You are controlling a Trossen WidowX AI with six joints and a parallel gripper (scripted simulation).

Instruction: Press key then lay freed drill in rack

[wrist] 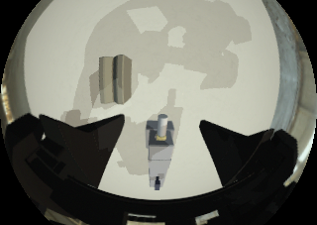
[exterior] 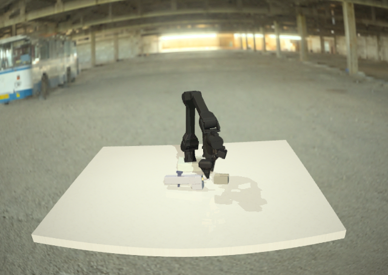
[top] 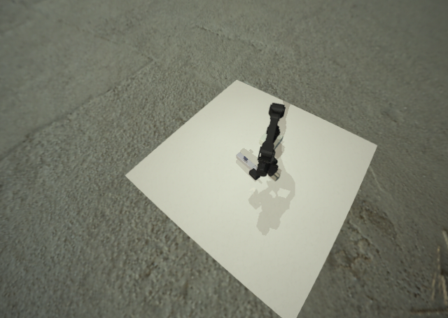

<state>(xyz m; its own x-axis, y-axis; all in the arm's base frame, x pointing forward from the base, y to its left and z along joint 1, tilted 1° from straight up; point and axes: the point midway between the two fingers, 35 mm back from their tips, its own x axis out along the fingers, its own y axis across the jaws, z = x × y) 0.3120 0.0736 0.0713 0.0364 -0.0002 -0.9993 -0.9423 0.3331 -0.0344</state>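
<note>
One open gripper [top: 262, 178] [exterior: 209, 175] [wrist: 164, 121], one drill [wrist: 162, 126], one rack [top: 275, 175] [exterior: 220, 178] [wrist: 123, 79], one key [top: 246, 158] [exterior: 179, 173] [wrist: 158, 181]

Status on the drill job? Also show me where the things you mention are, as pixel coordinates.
Key [top: 245, 158] [exterior: 179, 173] [wrist: 158, 181]: looks pressed, sitting low in the grey block [top: 241, 156] [exterior: 183, 180] [wrist: 159, 152]. In hand: gripper [wrist: 164, 121] is open, fingers either side of the drill [wrist: 162, 125], nothing gripped. Left: the drill still projects from the block's end, so grip it, pull it out, then lay it in the grooved rack [top: 275, 176] [exterior: 220, 178] [wrist: 123, 79], which holds no drill.
</note>
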